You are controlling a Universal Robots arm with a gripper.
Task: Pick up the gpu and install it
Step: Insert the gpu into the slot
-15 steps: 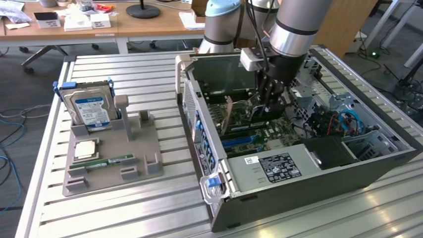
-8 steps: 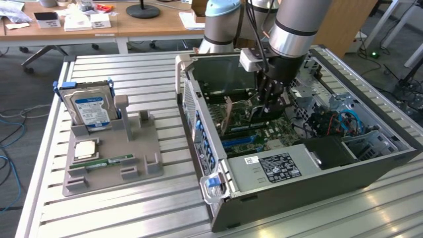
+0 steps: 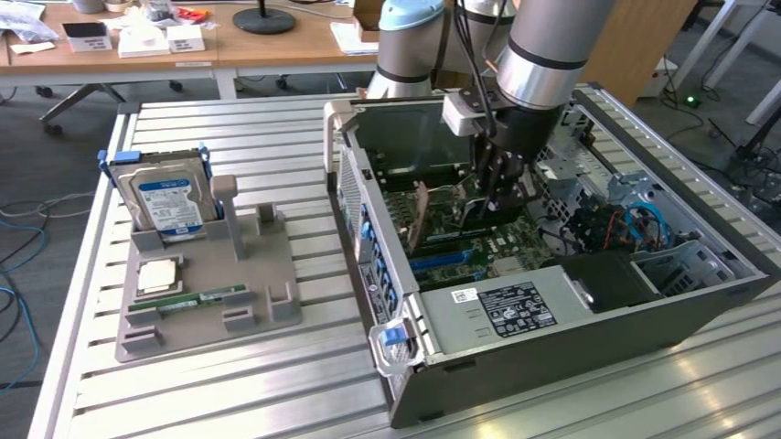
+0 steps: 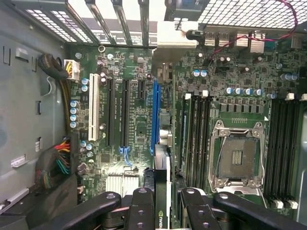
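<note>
The gpu (image 4: 162,191) is seen edge-on in the wrist view, a thin card with a green logo, clamped between my black fingers (image 4: 142,211). My gripper (image 4: 168,213) is shut on it. The card runs along the blue expansion slot (image 4: 154,110) of the motherboard (image 4: 134,129), with its silver bracket end (image 4: 175,38) near the case's slotted rear wall. In the exterior view my gripper (image 3: 498,197) reaches down into the open computer case (image 3: 586,338), and the gpu (image 3: 445,215) stands upright over the board beneath it. Whether the card sits in the slot cannot be told.
A grey fixture (image 3: 201,274) on the slatted table holds a silver hard drive with a blue label (image 3: 171,197), a RAM stick (image 3: 201,297) and a CPU chip (image 3: 159,274). Inside the case are a power supply (image 3: 513,306), cable bundles (image 4: 57,158) and an open CPU socket (image 4: 238,158).
</note>
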